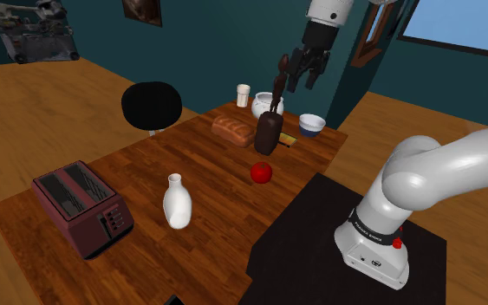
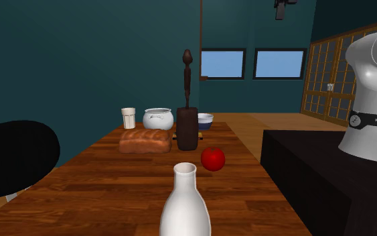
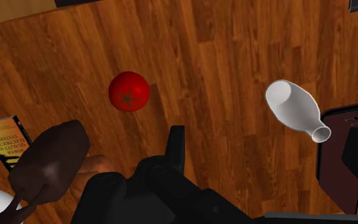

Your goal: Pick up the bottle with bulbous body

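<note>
Shoulder view: the gripper [image 1: 301, 82] hangs high above the far end of the wooden tabletop [image 1: 220, 217], beside the slender top of a dark brown bottle [image 1: 268, 134]. In the wrist view the fingers [image 3: 177, 137] stand wide apart, open with nothing between them. The white bottle with bulbous body [image 1: 177, 204] stands upright on the tabletop, well apart from the gripper, between a dark red toaster [image 1: 81, 208] and a red tomato [image 1: 262, 172]. A bread loaf [image 1: 233, 130] lies beside the dark brown bottle.
</note>
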Motion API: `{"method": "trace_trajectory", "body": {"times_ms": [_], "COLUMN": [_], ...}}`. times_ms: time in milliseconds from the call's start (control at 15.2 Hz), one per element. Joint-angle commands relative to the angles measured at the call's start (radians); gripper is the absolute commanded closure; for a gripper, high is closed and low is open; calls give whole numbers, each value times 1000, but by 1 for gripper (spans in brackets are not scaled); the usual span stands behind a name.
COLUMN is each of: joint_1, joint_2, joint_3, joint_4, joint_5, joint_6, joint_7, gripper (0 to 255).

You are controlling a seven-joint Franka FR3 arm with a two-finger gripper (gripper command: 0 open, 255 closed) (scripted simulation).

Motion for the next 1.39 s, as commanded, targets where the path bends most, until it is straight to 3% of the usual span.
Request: {"method": "trace_trajectory", "body": {"times_ms": [0,792,1320], "joint_1": [0,38,40], "joint_2": [0,297,583], "joint_3": [0,181,289], "joint_4": [0,-54,24], "joint_5": [0,49,-7], "joint_6": [0,361,568], "joint_7": [0,171,318], "gripper": [0,0,0]}}
